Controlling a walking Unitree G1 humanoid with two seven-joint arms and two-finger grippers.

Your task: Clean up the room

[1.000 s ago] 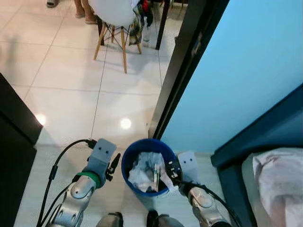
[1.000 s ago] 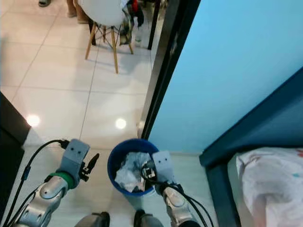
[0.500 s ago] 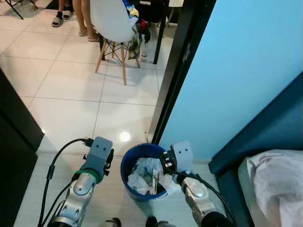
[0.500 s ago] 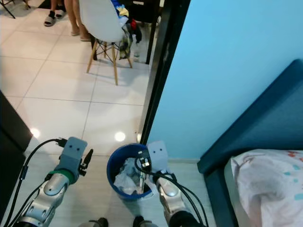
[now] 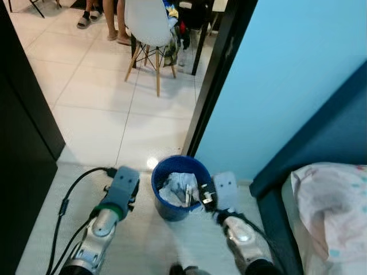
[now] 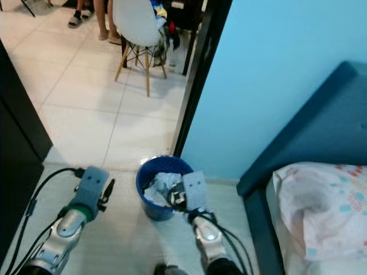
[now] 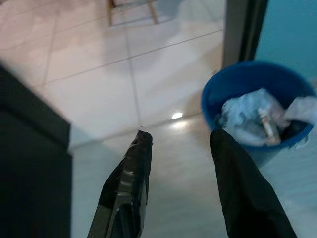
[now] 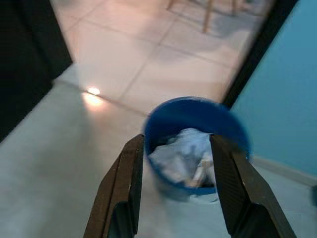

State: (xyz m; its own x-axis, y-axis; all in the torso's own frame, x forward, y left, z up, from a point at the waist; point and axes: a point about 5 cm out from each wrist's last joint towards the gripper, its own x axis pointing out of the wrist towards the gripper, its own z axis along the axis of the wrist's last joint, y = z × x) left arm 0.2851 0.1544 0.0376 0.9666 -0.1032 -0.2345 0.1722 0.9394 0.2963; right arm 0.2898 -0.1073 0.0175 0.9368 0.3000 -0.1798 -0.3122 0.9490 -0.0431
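Blue bin [image 5: 172, 203] between both empty, spread grippers

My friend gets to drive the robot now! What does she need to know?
Left gripper: open, empty, low over the floor beside the blue trash bin.
Right gripper: open, empty, pointing at the bin from close by.
The bin stands on the floor by the black door frame, holding crumpled paper trash.
Done: trash lies in the bin.
Left: nothing is held; look for more to tidy. A white chair and a person's feet are beyond the doorway.
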